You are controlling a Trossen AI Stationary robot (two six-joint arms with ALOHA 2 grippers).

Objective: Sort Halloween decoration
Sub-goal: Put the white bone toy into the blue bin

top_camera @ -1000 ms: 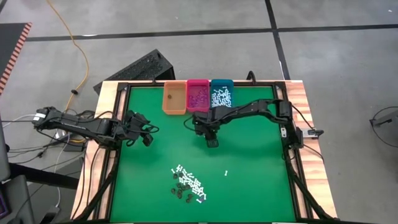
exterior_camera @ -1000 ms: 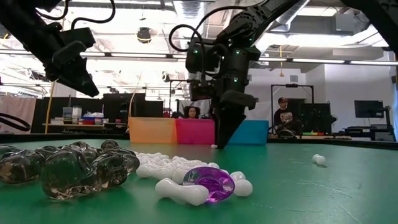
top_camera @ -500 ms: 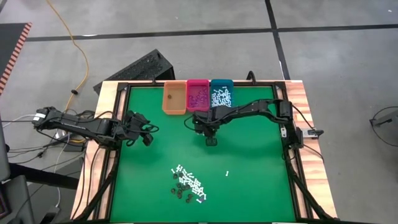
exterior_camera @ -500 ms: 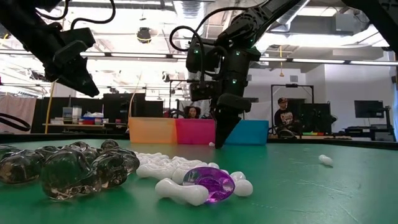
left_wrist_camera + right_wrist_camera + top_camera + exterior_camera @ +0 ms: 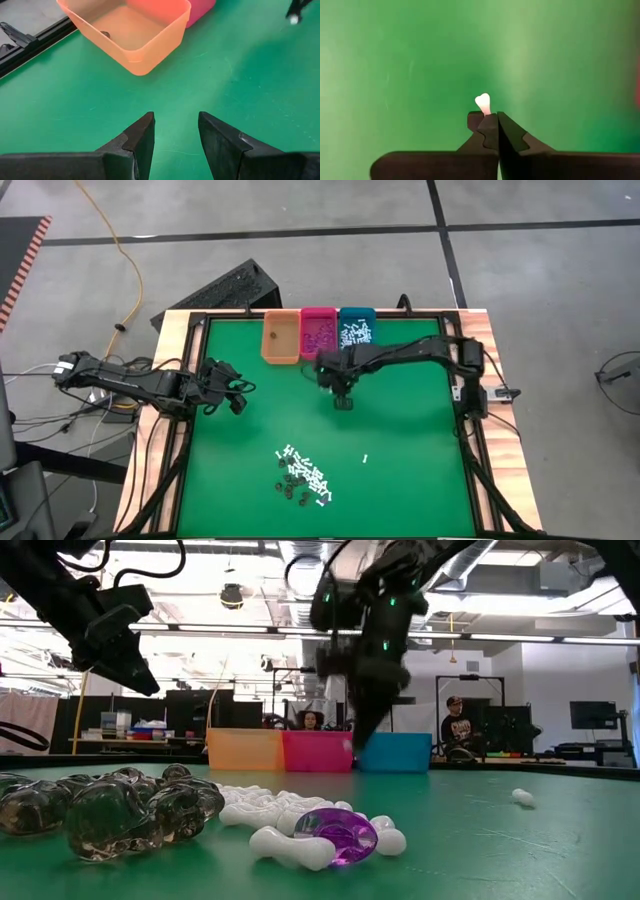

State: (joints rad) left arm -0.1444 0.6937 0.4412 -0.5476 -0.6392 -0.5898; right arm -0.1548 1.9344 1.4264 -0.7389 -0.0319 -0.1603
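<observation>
White bone piece [image 5: 483,103] pinched at the tip of the closed right gripper [image 5: 491,124], seen clearest in the right wrist view; from above, lifted at centre frame below the pink bin [image 5: 319,332]. Left gripper [image 5: 236,406] parted, empty, mid-left. Remaining pile [image 5: 303,476] lower centre.

Light comes from ceiling strips [image 5: 200,632] in the room behind, bright and flat. On the green table [image 5: 400,430] shadows are faint. The low view shows the moving right arm [image 5: 370,630] smeared with blur, while the clear dark pieces [image 5: 100,810] up close look soft. The right wrist view has a pale haze over the green
</observation>
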